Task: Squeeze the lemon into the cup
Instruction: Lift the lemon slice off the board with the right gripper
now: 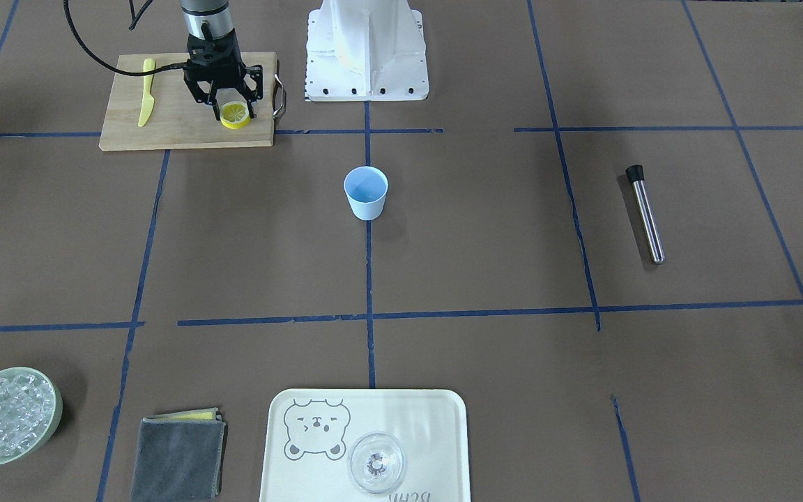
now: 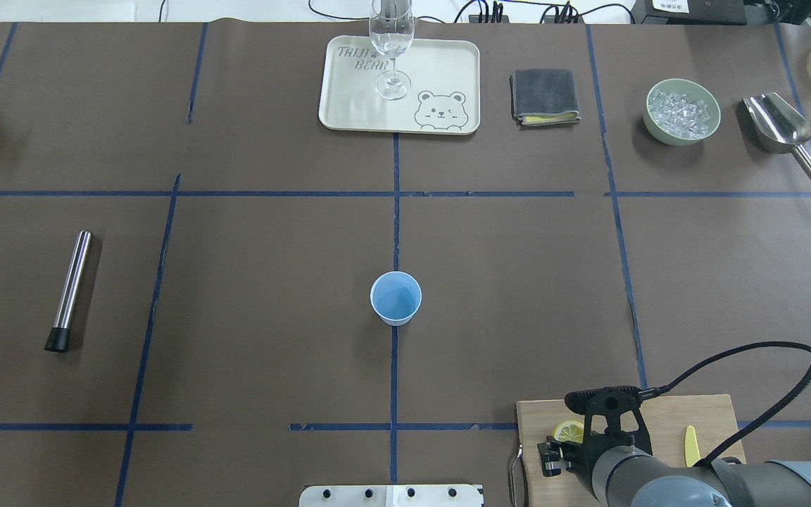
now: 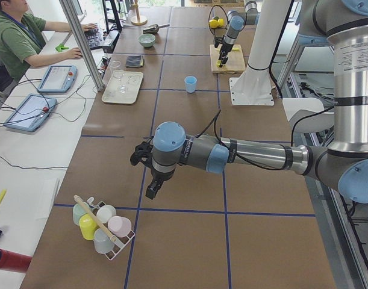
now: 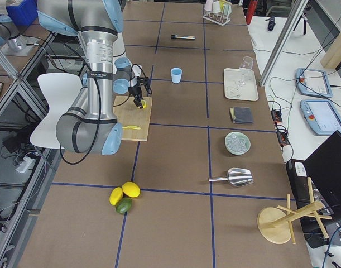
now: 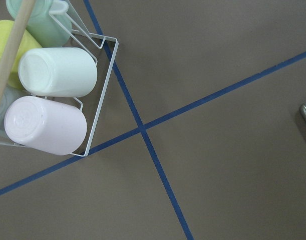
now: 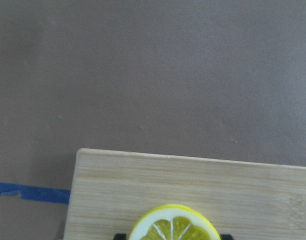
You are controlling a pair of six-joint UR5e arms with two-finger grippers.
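Though its grip is unclear, the right gripper (image 1: 232, 109) flanks the lemon (image 1: 235, 116) narrowly on the board (image 1: 164, 129).

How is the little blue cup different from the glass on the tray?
The cup is opaque light blue; the glass is clear. The cup is a plain stemless taper; the glass has a stem and foot. The cup stands on the brown table, the glass on a tray. Both are upright.
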